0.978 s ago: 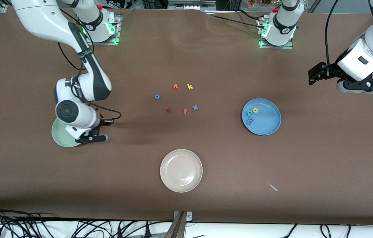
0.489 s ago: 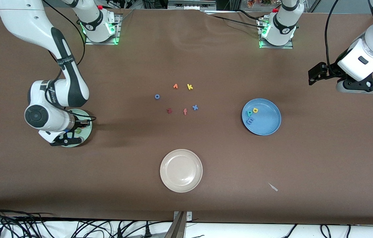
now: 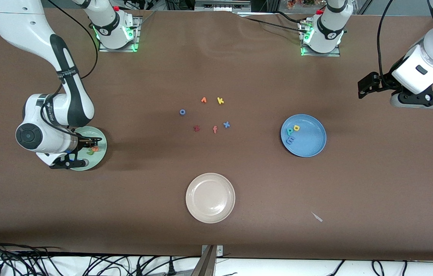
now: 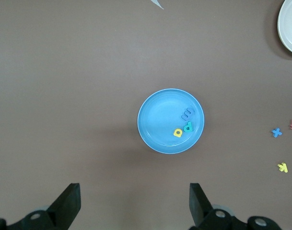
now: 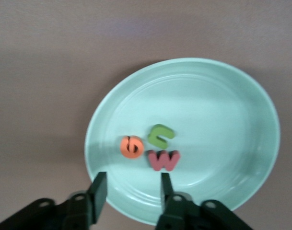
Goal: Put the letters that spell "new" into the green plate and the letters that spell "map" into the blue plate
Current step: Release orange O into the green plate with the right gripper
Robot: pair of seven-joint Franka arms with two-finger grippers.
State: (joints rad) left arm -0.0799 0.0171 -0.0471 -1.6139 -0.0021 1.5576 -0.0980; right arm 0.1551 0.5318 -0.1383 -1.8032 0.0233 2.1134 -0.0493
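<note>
The green plate (image 5: 222, 120) holds the orange e (image 5: 132, 146), the green n (image 5: 160, 135) and the salmon w (image 5: 163, 160), lying close together. My right gripper (image 5: 133, 189) hovers open just above the plate (image 3: 102, 152), beside the w, with nothing between its fingers. The blue plate (image 3: 310, 145) holds the teal p (image 3: 290, 131), the yellow a (image 3: 297, 127) and the blue m (image 3: 290, 140). My left gripper (image 4: 135, 201) waits open and empty, high over the left arm's end of the table, looking down on the blue plate (image 4: 157, 117).
A beige plate (image 3: 210, 197) sits nearer the front camera at mid-table. Loose letters lie in the middle: blue o (image 3: 182, 112), an orange letter (image 3: 203, 100), yellow k (image 3: 220, 101), dark red z (image 3: 196, 128), orange-red f (image 3: 214, 129), blue x (image 3: 226, 124). A white scrap (image 3: 317, 217) lies near the front.
My right gripper moved across the green plate toward the right arm's end of the table and its jaws opened; the w now lies in the plate. The left arm has not moved.
</note>
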